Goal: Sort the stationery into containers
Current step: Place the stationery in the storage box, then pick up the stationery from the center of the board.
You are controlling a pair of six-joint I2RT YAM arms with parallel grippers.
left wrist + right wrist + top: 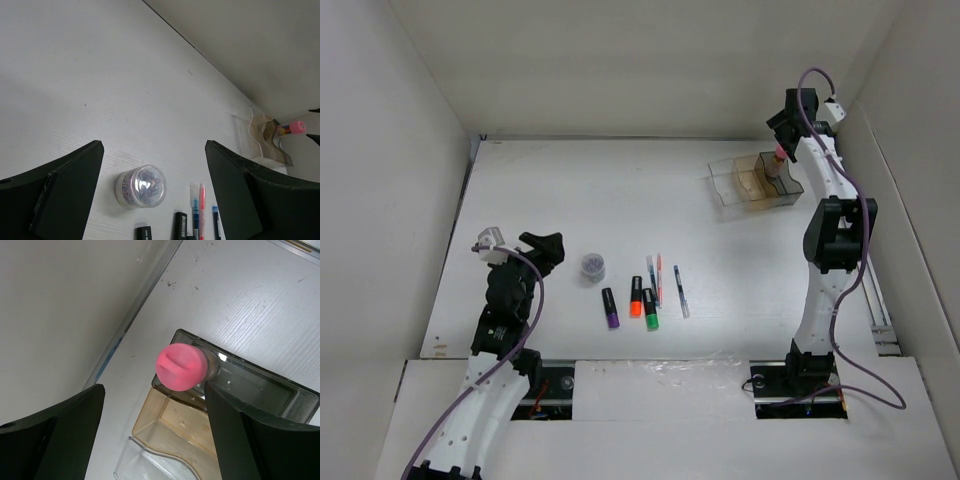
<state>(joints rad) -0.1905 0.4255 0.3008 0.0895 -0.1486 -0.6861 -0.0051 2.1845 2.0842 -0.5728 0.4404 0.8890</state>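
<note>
The tiny round clear jar lies on the table just right of my open left gripper. In the left wrist view the jar sits between and beyond the spread jaws of the left gripper. The purple, orange and green highlighters and three thin pens lie in a row to the right. The pink-capped bottle stands in the dark compartment of the organiser. My right gripper is open above it, its right finger close to the cap.
The organiser stands at the back right, near the right wall. White walls enclose the table on the left, back and right. A metal rail runs along the right edge.
</note>
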